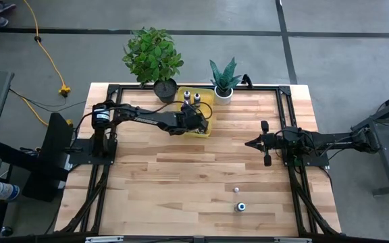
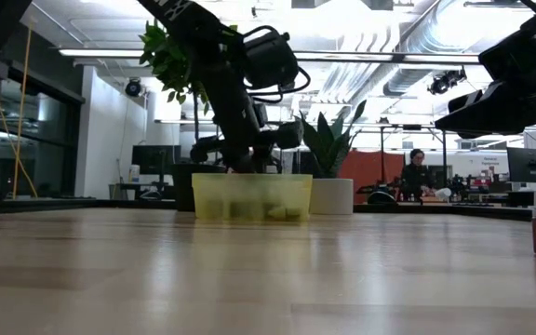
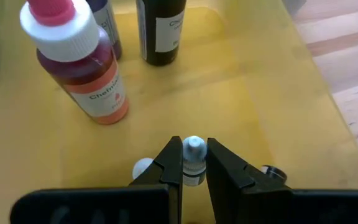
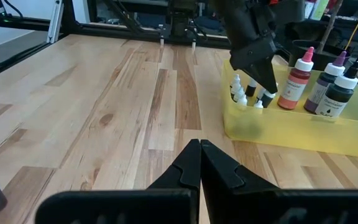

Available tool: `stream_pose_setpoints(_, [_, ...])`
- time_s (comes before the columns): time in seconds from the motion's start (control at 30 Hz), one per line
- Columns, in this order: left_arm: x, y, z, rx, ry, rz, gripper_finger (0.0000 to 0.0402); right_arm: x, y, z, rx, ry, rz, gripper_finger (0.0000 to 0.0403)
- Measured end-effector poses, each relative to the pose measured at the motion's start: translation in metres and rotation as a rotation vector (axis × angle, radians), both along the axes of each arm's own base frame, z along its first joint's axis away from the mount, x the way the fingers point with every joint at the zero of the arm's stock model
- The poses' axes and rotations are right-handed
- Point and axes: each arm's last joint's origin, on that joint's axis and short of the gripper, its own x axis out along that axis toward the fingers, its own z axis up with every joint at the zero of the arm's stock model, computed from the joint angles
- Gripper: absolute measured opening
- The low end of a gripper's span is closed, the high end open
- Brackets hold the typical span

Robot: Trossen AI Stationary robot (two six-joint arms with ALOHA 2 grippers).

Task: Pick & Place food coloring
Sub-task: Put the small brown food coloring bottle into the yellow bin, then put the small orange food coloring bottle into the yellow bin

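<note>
Placement underway: left gripper (image 3: 193,163), fingers clamped on a small bottle (image 3: 193,155), sits inside the yellow tray (image 3: 272,81), release judged next; right gripper (image 4: 199,163) waits closed.

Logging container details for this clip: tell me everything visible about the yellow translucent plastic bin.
The yellow translucent plastic bin is a shallow rectangular tub sitting flat on the wooden table's far side, just in front of the two potted plants. Three larger bottles stand upright at one end; several tiny whitish bottles cluster inside. The left gripper reaches into it, shut on a tiny whitish bottle.
</note>
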Motion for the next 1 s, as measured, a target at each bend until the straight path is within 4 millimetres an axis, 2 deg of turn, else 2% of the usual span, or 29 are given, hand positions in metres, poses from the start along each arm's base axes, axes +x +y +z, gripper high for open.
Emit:
stream_pose_setpoints(0.5, [0.005,-0.004,-0.011,-0.008,0.011,-0.015,0.0042,0.000,0.000,0.000,0.000,0.000,0.000,0.0000])
stream_pose_setpoints(0.7, [0.007,-0.004,-0.018,-0.018,0.014,-0.025,0.0069,0.000,0.000,0.000,0.000,0.000,0.000,0.0000])
stream_pose_setpoints(1.0, [0.007,-0.003,-0.017,0.005,0.025,-0.032,0.0124,0.000,0.000,0.000,0.000,0.000,0.000,0.0000])
